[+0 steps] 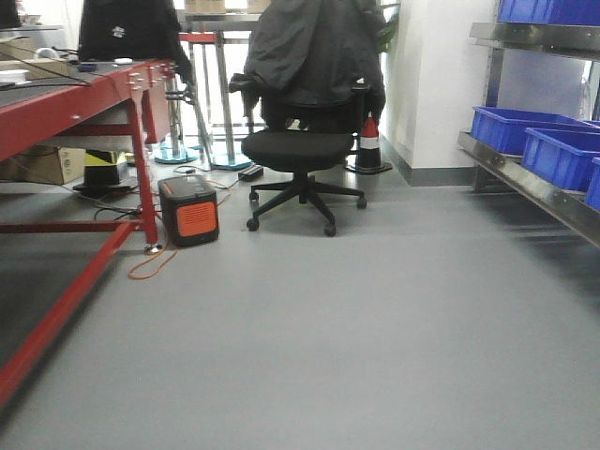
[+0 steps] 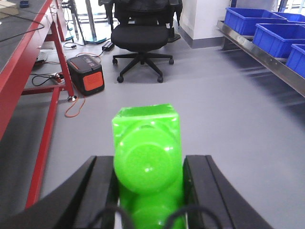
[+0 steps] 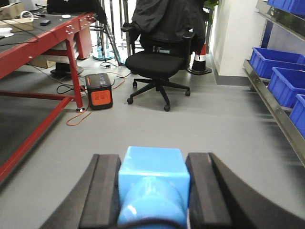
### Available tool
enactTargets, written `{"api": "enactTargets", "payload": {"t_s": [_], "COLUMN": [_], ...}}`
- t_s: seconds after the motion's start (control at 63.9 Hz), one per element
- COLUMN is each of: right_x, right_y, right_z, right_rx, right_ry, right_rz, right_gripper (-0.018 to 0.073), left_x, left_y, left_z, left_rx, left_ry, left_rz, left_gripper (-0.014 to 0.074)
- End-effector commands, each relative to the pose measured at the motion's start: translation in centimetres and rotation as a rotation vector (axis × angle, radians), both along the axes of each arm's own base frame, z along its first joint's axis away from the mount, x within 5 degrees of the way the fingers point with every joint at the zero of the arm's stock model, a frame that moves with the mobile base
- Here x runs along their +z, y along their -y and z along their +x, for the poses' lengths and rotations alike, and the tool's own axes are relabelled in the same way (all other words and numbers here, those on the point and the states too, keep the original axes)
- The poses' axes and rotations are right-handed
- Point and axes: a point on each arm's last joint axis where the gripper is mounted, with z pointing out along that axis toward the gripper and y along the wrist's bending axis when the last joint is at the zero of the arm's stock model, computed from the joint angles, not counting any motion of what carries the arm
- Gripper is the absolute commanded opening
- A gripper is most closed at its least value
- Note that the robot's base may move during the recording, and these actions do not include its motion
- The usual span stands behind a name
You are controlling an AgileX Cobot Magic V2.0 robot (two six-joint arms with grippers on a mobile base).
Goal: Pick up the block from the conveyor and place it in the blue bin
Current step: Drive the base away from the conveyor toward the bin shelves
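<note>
My left gripper (image 2: 147, 167) is shut on a bright green block (image 2: 147, 152), held above the grey floor. My right gripper (image 3: 152, 176) is shut on a light blue block (image 3: 152, 183), also above the floor. The conveyor with its red frame (image 1: 66, 108) runs along the left; it also shows in the left wrist view (image 2: 19, 57) and the right wrist view (image 3: 43, 43). Blue bins (image 1: 520, 127) sit on a metal rack at the right, also in the left wrist view (image 2: 276, 36) and the right wrist view (image 3: 286, 81). Neither gripper shows in the front view.
A black office chair (image 1: 305, 150) draped with a jacket stands ahead in the middle. A black and orange box (image 1: 189, 211) with an orange cable sits by the conveyor leg. A traffic cone (image 1: 369, 145) stands by the white wall. Grey floor lies between conveyor and rack.
</note>
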Motion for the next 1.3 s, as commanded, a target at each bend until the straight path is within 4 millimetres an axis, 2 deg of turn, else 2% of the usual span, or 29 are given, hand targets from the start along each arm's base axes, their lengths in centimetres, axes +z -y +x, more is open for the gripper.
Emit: {"api": "enactTargets", "payload": {"t_s": [0.0, 1.283], "right_x": [0.25, 0.25], "right_y": [0.1, 0.1], "right_z": [-0.07, -0.07], "right_rx": [-0.009, -0.009], "right_ry": [0.028, 0.028], "right_rz": [-0.005, -0.005], "right_gripper": [-0.0163, -0.0163], "left_x": [0.42, 0.44], "left_y": [0.07, 0.07], "left_z": [-0.06, -0.06], "left_rx": [-0.007, -0.007], "left_ry": [0.032, 0.034], "left_rz": [-0.014, -0.014], "left_gripper": [-0.0111, -0.0111]}}
